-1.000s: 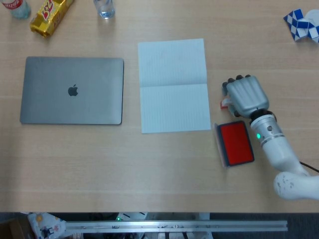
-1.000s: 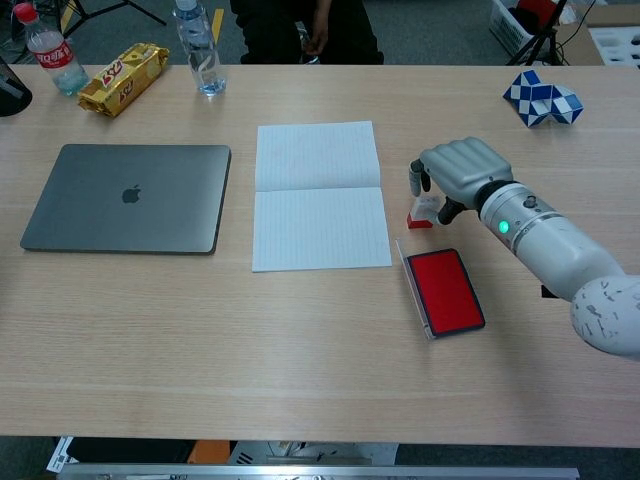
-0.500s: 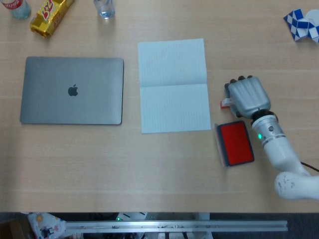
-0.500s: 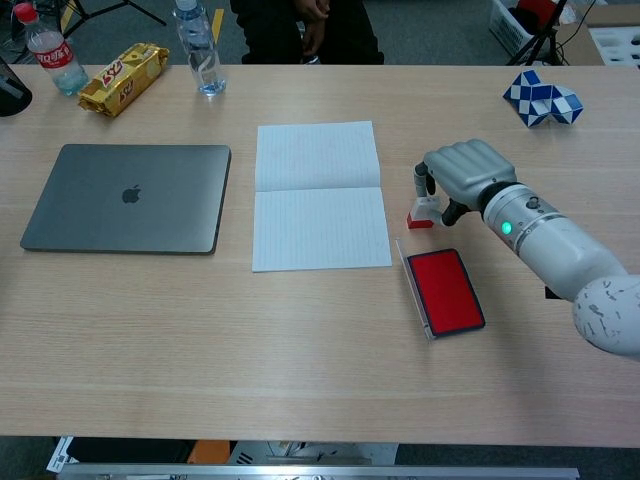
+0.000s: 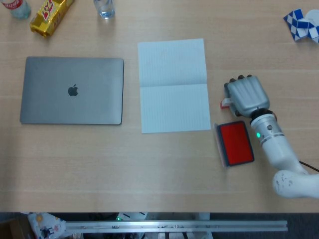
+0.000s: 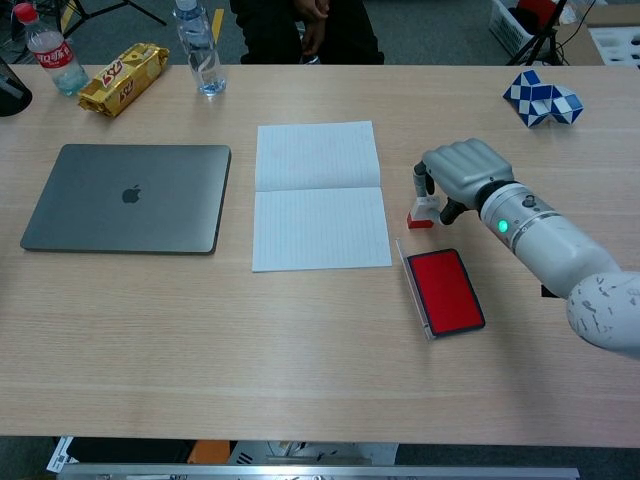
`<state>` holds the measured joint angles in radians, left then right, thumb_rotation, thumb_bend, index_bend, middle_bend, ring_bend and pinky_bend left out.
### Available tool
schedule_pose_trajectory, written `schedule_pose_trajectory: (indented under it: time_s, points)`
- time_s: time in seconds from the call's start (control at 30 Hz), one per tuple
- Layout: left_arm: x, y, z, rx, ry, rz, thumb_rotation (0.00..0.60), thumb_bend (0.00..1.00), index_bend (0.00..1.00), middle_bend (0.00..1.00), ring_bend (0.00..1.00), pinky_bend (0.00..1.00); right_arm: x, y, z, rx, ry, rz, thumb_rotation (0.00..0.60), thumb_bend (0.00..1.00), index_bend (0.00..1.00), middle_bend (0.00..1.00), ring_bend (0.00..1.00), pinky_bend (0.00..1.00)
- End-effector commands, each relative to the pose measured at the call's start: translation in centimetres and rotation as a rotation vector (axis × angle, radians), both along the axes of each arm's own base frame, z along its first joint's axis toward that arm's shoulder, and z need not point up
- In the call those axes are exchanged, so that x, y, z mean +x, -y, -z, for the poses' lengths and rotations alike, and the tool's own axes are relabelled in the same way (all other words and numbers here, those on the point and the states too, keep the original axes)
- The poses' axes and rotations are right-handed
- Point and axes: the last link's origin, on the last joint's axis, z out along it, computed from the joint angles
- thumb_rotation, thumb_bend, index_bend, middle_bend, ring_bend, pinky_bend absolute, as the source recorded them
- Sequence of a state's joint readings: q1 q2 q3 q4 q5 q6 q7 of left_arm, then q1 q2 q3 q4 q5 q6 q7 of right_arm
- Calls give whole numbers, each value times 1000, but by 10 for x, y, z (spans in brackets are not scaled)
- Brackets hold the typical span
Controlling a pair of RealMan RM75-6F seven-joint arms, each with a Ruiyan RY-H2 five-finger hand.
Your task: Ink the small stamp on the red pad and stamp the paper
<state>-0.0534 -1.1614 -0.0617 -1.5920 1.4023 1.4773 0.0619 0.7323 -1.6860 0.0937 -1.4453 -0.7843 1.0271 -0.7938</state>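
R hand [image 6: 462, 170] curled over small stamp [image 6: 421, 212], pinch likely but grip unconfirmed. Red pad [image 6: 443, 291] at 6 o'clock, uninked. Paper [image 6: 319, 195] at 9 o'clock, blank. Inking + stamping left.

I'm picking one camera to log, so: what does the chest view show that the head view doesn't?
Only the chest view shows the stamp's side beneath the right hand's fingers, the whole bottles, and a seated person behind the table. Both views show the metal rail at the table's near edge. Both show the paper, red pad, laptop, snack pack and blue-white puzzle.
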Motion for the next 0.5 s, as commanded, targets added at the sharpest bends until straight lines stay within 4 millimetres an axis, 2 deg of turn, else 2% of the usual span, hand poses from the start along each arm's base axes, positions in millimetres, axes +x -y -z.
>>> schedule_pose_trajectory:
  time_s: [0.03,0.33,0.5]
  points:
    - [-1,0,0,0,-1,-2,600,208,92,4,13,0,1,1,1,-6,-4,-3,600,306,556,490,368,420]
    - [0,1,0,2,-2,-4,600,208,92,1,13,0,2,2,0,-4,2,0,600,329,607,521,386,420]
    - [1,1,0,1,-3,-4,600,208,92,1,13,0,4,0,-12,0,14,-6,600,331,632,540,398,421]
